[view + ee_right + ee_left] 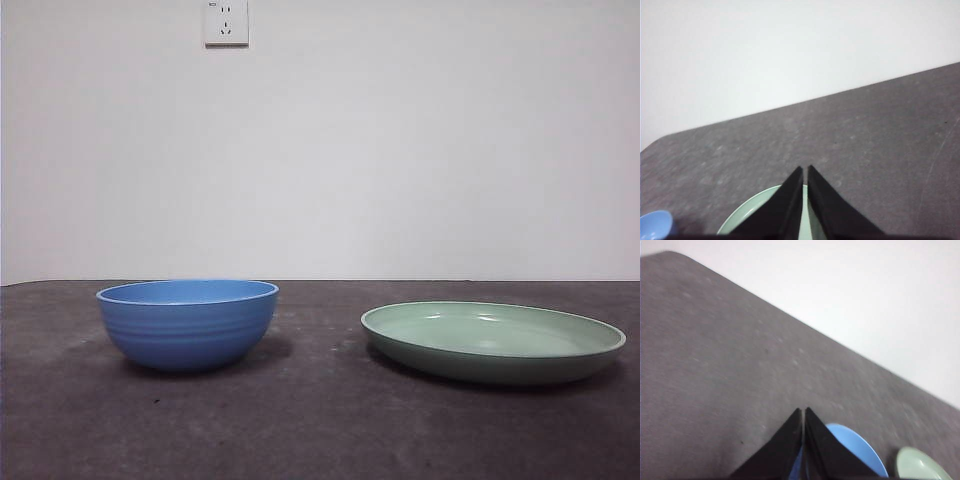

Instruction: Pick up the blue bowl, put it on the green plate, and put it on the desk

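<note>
Bowl (188, 322) and plate (493, 341) sit apart on the surface (320, 430); left fingers (803, 412) and right fingers (805, 170) pressed together, empty.

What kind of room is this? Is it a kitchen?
Probably not a kitchen, more likely a plain test room. There is only a bare white wall with a power socket, and a dark desk holding a blue bowl and a green plate.

Left gripper (804, 412) matte black, right gripper (805, 170) tapered wedge jaws
</note>
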You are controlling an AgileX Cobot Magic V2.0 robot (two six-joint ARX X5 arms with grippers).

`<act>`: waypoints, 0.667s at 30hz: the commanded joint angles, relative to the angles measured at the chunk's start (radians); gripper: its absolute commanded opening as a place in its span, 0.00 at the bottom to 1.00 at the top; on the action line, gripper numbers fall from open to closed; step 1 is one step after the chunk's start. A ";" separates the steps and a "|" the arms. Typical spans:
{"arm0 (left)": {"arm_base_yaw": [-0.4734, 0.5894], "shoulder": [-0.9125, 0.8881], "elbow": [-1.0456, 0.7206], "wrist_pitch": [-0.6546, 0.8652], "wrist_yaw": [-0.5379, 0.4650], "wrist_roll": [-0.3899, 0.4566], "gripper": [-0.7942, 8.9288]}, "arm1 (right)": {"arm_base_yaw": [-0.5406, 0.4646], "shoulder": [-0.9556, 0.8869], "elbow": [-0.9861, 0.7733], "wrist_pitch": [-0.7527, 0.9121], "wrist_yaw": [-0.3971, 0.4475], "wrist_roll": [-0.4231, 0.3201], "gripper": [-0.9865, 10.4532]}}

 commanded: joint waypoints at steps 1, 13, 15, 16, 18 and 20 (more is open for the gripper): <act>0.002 0.064 0.091 -0.051 0.049 0.087 0.09 | 0.003 0.067 0.094 -0.069 -0.044 -0.074 0.10; -0.003 0.367 0.396 -0.385 0.307 0.411 0.09 | 0.004 0.426 0.489 -0.539 -0.232 -0.407 0.10; -0.011 0.406 0.430 -0.421 0.346 0.435 0.09 | 0.006 0.476 0.531 -0.625 -0.243 -0.453 0.10; -0.015 0.421 0.443 -0.439 0.357 0.447 0.09 | 0.007 0.494 0.545 -0.657 -0.256 -0.472 0.10; -0.027 0.450 0.467 -0.481 0.386 0.476 0.09 | 0.015 0.526 0.563 -0.709 -0.294 -0.499 0.10; -0.040 0.467 0.480 -0.515 0.411 0.492 0.09 | 0.029 0.541 0.565 -0.731 -0.327 -0.502 0.10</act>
